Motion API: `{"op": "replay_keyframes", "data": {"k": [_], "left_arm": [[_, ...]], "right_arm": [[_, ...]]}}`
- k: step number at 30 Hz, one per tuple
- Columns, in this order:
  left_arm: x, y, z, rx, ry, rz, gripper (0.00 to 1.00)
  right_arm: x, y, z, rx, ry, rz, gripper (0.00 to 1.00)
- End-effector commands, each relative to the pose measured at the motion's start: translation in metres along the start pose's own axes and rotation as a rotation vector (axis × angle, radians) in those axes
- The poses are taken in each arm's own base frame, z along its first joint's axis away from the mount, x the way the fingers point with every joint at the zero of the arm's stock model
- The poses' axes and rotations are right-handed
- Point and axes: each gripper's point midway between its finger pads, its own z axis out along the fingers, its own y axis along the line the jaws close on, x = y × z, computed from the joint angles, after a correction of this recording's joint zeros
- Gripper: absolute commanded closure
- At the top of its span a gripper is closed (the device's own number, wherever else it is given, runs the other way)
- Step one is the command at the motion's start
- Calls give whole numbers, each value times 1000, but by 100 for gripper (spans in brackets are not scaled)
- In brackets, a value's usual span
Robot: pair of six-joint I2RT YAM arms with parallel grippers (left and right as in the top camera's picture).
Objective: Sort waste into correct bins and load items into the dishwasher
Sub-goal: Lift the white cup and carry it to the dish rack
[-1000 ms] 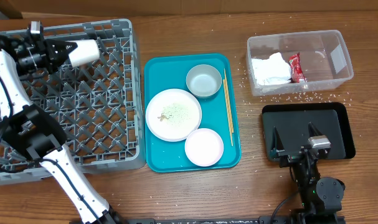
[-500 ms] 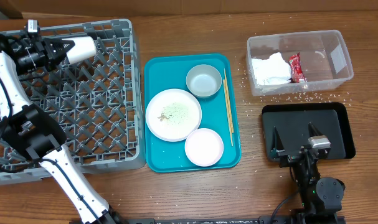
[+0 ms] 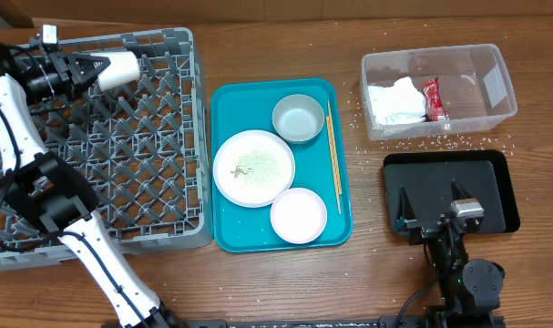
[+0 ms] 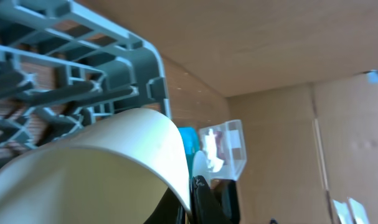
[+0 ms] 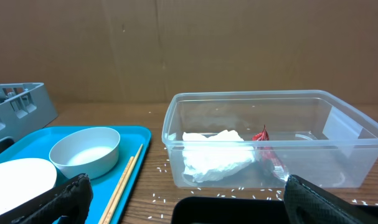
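White cup (image 3: 121, 66) lies on its side in the left gripper (image 3: 96, 67), whose jaws pinch one end of it. It hangs over the far rows of the grey dish rack (image 3: 121, 155), at the far left corner of the tabletop. The sideways hold probably serves to tip it mouth-down onto the pegs of a back row, leaving the nearer cells free for the flatter dishes. In the left wrist view the cup's curved wall (image 4: 95, 162) fills the lower left of the frame beside the rack's wall (image 4: 152, 74), so I cannot tell whether it already touches a peg.

Those dishes wait on the teal tray (image 3: 226, 100) at mid-table: the pale bowl (image 3: 298, 118), the large plate (image 3: 253, 168) with pale bits on it, the smaller plate (image 3: 299, 216), and the chopsticks (image 3: 333, 155) along the tray's right side.

Over the black tray (image 3: 499, 182), toward the near right edge, the right gripper (image 3: 431, 208) sits with its fingers spread and nothing between them, apparently parked clear of the work. Behind it the clear tub (image 3: 495, 87) already holds the crumpled napkin (image 3: 394, 100) and the red wrapper (image 3: 432, 98). Loose rice grains (image 3: 431, 143) lie on the wood around it.
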Motion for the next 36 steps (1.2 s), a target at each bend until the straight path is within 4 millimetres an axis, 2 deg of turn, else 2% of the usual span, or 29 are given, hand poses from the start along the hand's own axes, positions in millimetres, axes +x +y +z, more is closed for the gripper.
{"op": "replay_keyframes", "data": {"k": [1,10,17,21,26,36], "left_arm": [[-1,16,-9,-70,-8,-44,95],[5,26,-5,-81,6,-76,94],[12,36,11,-8,15,-84,95],[16,41,13,16,18,-107,95],[20,59,2,-75,16,-216,96],[36,102,-31,-324,32,-306,92]], "right_arm": [[1,-3,0,17,-7,-2,0],[1,-3,0,17,-7,-2,0],[1,-3,0,17,-7,-2,0],[1,-3,0,17,-7,-2,0],[1,-3,0,17,-7,-2,0],[1,-3,0,17,-7,-2,0]]}}
